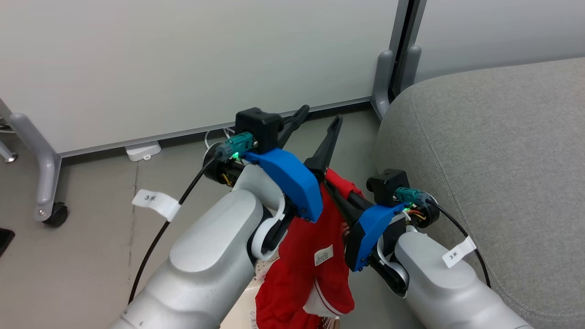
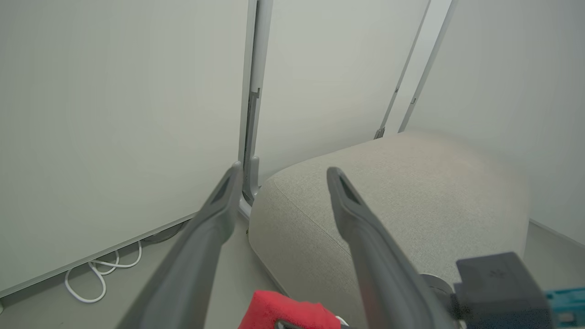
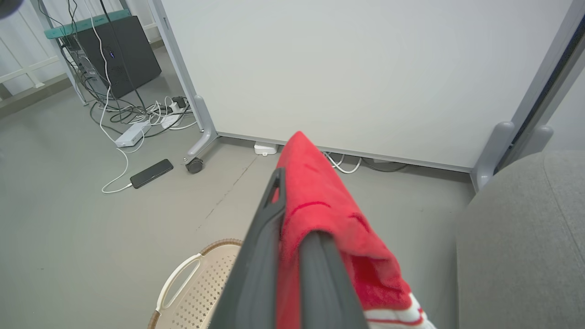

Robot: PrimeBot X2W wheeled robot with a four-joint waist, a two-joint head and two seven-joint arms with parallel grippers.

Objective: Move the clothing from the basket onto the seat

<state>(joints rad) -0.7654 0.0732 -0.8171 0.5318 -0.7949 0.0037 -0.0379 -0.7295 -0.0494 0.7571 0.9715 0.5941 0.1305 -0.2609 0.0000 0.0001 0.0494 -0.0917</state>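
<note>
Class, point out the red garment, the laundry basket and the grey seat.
red garment (image 1: 297, 262), head view, hanging red panel.
laundry basket (image 3: 201, 290), right wrist view, perforated wall.
grey seat (image 1: 493, 151), head view, top surface.

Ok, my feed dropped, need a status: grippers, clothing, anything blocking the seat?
Left gripper open, holding nothing. Right gripper shut on red clothing, hanging over the basket. Seat on the right; nothing seen between.

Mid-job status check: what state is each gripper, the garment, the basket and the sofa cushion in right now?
left gripper: open, holding nothing.
right gripper: shut on the red jersey garment with white trim.
red jersey garment: lifted, hanging from the right gripper.
cream-white perforated plastic basket: upright on the floor.
grey woven-fabric sofa seat cushion: no clothing on the part in view.
</note>
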